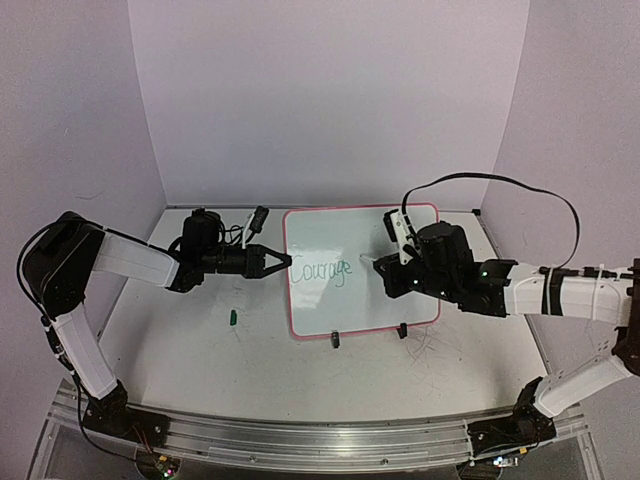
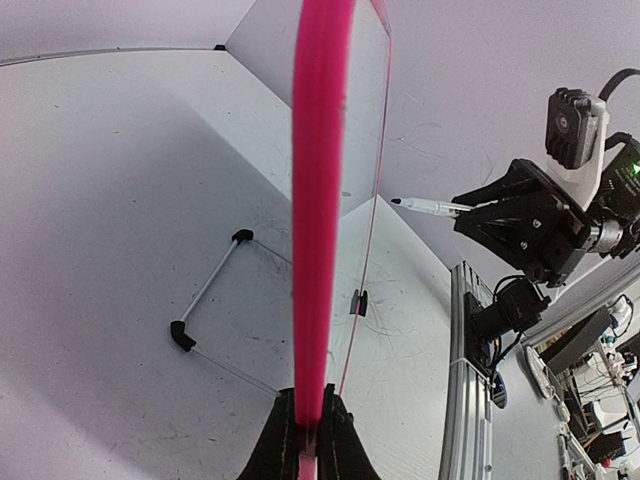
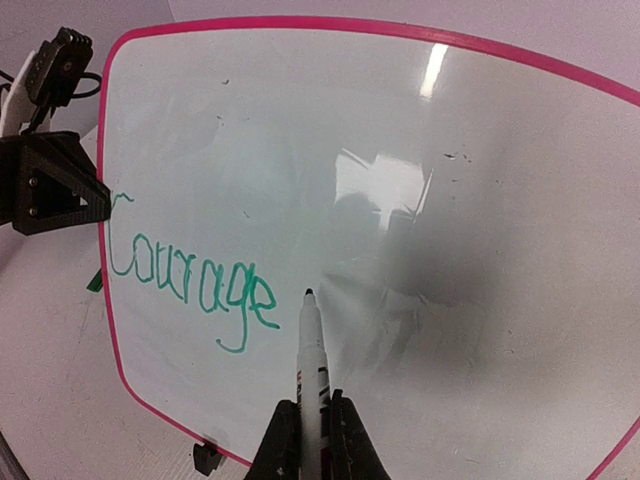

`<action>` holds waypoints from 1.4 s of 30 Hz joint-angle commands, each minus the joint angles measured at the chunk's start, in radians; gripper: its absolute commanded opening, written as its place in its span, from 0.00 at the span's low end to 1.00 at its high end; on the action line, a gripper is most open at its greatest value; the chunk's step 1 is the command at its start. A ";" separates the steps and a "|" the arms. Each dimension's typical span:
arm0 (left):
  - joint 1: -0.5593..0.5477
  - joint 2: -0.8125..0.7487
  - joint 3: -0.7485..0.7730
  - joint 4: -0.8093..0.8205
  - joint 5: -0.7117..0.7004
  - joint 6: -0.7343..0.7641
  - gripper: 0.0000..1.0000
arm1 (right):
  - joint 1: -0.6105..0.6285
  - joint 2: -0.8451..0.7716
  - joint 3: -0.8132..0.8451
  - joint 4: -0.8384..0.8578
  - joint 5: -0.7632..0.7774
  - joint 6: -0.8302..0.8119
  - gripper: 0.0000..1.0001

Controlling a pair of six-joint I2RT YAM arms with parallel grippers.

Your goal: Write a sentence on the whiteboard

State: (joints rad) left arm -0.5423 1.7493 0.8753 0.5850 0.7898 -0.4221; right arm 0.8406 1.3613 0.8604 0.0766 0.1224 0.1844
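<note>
The small rectangular white board with a rounded pink-red frame [image 1: 385, 300] stands propped at frame centre; green handwritten marker writing [image 1: 322, 270] on its left half reads "Courage".

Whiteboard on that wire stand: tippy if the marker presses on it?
Probably light and tippy: the whiteboard rests on only a thin wire stand. Likely stiff, given its solid-looking pink frame. The left pincer clamped on its edge should brace it against the marker.
</note>
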 commanded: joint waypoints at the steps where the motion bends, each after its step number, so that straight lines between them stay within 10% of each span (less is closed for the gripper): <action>1: -0.009 -0.009 0.004 -0.004 -0.050 0.014 0.00 | -0.007 0.011 0.038 0.046 0.036 0.006 0.00; 42: -0.010 0.003 0.010 -0.004 -0.051 0.016 0.00 | -0.017 0.061 0.040 0.052 0.022 0.016 0.00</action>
State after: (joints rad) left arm -0.5426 1.7493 0.8756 0.5847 0.7884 -0.4191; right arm 0.8288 1.4144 0.8818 0.1093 0.1380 0.1882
